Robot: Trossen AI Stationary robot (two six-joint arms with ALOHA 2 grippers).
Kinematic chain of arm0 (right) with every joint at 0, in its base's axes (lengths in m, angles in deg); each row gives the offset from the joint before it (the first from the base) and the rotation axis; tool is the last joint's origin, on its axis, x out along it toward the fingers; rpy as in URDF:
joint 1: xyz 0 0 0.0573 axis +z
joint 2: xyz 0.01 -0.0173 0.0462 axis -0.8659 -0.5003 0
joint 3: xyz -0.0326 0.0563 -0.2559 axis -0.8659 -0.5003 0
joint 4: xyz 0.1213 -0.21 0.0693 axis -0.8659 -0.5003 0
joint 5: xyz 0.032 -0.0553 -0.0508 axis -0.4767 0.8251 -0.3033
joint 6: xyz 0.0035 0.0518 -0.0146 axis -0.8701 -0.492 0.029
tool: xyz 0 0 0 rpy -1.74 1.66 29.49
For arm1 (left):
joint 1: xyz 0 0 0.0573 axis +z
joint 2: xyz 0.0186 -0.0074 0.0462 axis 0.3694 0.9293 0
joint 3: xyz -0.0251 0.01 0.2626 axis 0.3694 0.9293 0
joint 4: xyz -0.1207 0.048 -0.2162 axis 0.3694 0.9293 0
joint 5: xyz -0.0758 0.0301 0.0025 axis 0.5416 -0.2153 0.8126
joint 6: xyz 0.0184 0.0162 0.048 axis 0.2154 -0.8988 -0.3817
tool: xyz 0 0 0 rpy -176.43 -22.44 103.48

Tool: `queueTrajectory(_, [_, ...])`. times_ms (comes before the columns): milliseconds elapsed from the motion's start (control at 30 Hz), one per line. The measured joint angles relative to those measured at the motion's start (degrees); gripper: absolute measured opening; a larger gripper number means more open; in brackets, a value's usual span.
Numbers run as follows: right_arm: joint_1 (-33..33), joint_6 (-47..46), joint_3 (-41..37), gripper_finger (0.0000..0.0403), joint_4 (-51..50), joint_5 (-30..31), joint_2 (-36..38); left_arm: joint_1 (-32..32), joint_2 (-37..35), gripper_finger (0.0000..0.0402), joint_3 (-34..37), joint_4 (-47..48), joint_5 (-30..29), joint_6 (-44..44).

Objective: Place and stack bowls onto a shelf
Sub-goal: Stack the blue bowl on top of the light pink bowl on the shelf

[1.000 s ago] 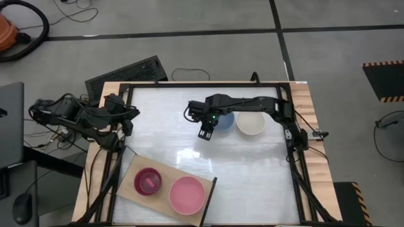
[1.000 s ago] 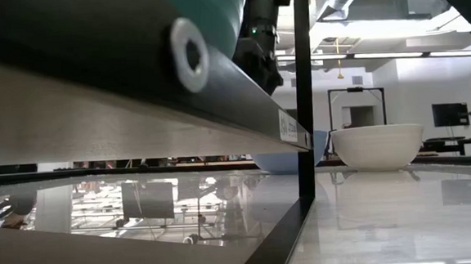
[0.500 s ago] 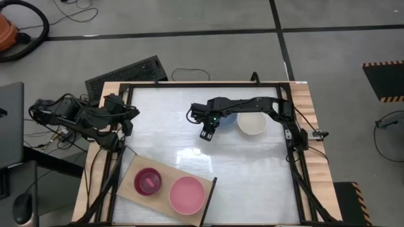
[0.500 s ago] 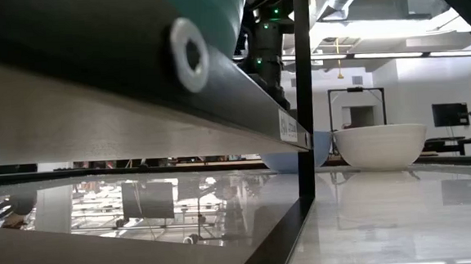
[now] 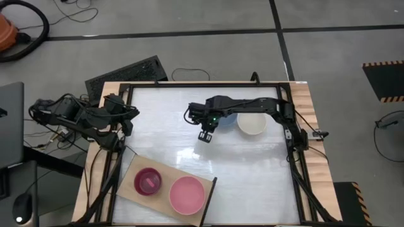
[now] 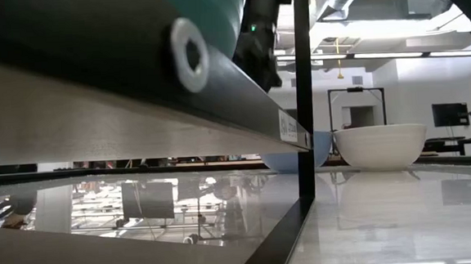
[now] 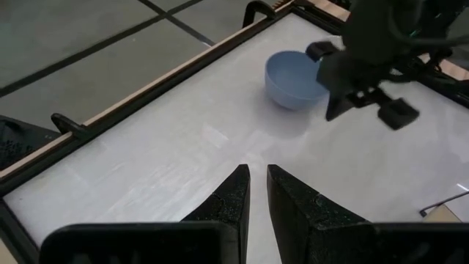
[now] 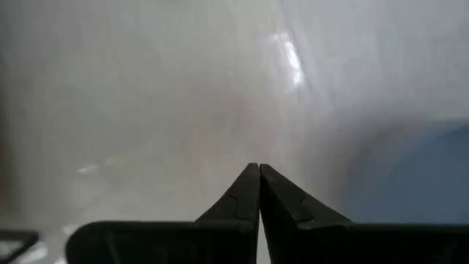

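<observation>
A slate blue bowl [image 5: 226, 120] and a cream white bowl [image 5: 251, 123] stand base down on the white table, far right of centre. My right gripper [image 5: 204, 136] hovers just left of the blue bowl [image 8: 410, 176], shut with nothing between its fingers. The shelf [image 5: 129, 189], a pale wood board at the near left, carries a magenta bowl [image 5: 148, 181] and a light pink bowl [image 5: 187, 194], side by side. My left gripper [image 7: 257, 172] waits at the table's left edge, shut and holding nothing.
A black frame [image 5: 208, 84] runs around the table top. Bare white table lies between the shelf and the two far bowls. In the low view a dark beam [image 6: 134, 81] close to the camera hides much of the scene. A large black panel lies beyond the far left corner.
My right gripper has shut on nothing beside the blue bowl. In the low view it dipped a little, then rose again. Both bowls have shifted a little to the right.
</observation>
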Motion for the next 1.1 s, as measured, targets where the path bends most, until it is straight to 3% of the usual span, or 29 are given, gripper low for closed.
queueTrajectory(367, [-2.94, 1.42, 0.58, 0.0163, -3.77, 6.07, -0.49, 0.0, 0.0, 0.0034, 0.0, 0.01, 0.02, 0.37])
queueTrajectory(567, [-5.08, 1.55, -5.3, 0.0195, 0.35, 6.14, -0.57, 0.0, 0.0, 0.0034, 0.0, 0.01, 0.04, 0.57])
queueTrajectory(700, [-5.64, 1.57, -7.42, 0.017, 0.71, 6.07, -0.66, 0.0, 0.0, 0.0034, 0.0, 0.01, 0.04, 0.66])
queueTrajectory(867, [-5.44, 3.42, -7.7, 0.0031, 0.92, 6.17, -0.64, 0.0, 0.0, 0.0034, 0.0, 0.01, 0.02, 0.66])
queueTrajectory(1100, [-2.27, 7.7, -4.77, 0.0027, 0.65, 7.7, 0.14, 0.0, 0.0, 0.0034, 0.0, 0.01, 0.02, 0.48])
